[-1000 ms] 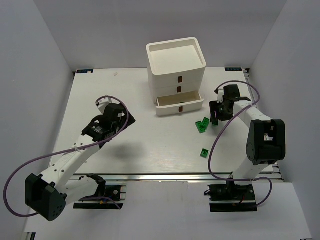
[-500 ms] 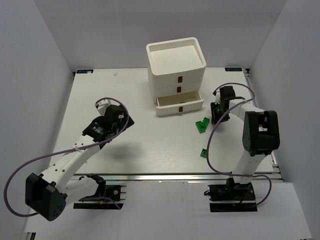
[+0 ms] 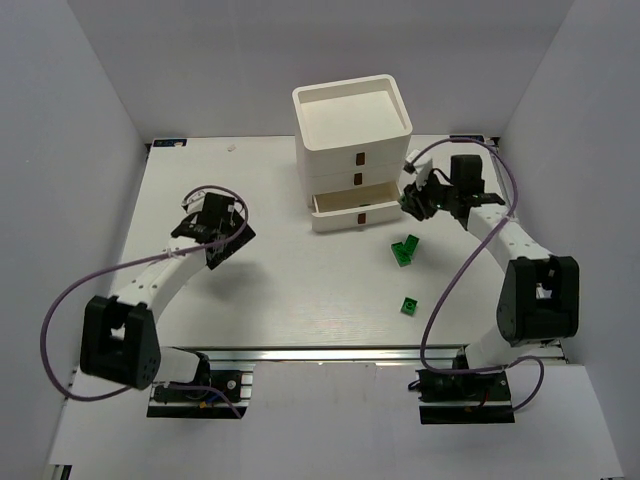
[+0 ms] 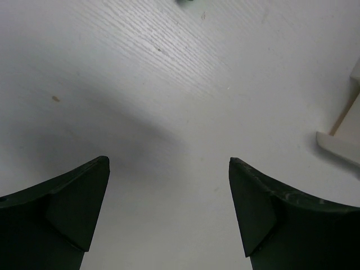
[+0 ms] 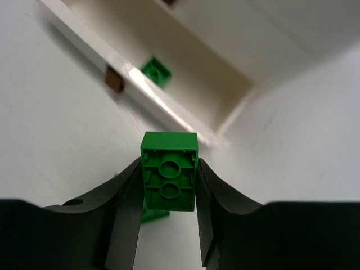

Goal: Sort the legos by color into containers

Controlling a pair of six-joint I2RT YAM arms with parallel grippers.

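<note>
My right gripper [image 5: 169, 194] is shut on a dark green lego [image 5: 170, 171], held above the table just right of the open bottom drawer [image 5: 169, 115]; it shows in the top view [image 3: 415, 197] too. One green lego [image 5: 156, 71] lies inside that drawer. The white three-tier drawer unit [image 3: 352, 140] stands at the back centre, bottom drawer [image 3: 360, 207] pulled out. Two green legos [image 3: 405, 249] lie together on the table, another green lego [image 3: 409, 305] nearer the front. My left gripper [image 4: 169, 214] is open and empty over bare table, also seen in the top view [image 3: 225, 235].
The white table [image 3: 280, 290] is walled by grey panels at left, right and back. An aluminium rail [image 3: 330, 352] runs along the front edge. A corner of the drawer unit [image 4: 343, 140] shows at the right of the left wrist view.
My right gripper rose from the table near the green legos and moved back-left toward the open drawer, holding a green lego. My left arm swung back and left.
</note>
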